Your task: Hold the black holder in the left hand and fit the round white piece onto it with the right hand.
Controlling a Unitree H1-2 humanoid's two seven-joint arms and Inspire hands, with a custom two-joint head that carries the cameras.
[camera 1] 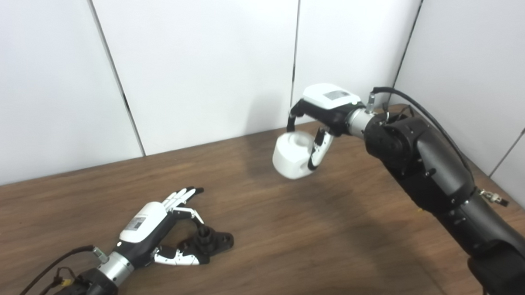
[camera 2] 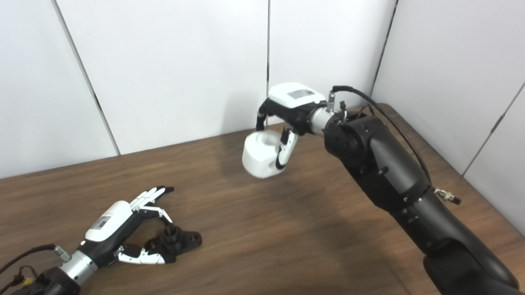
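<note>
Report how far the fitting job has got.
Done: the right hand has grasped the round white piece and holds it above the table. In hand: the left hand holds the black holder between its thumb and a bent finger. Left: bring the white piece over to the holder, then fit it on.

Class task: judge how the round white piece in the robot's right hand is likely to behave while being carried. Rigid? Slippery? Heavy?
The round white piece looks moulded and thick-walled, so probably rigid. Its smooth curved surface may slip, since the right hand pinches it from above with few contact spots. It is held clear of the table, suggesting modest weight.
</note>
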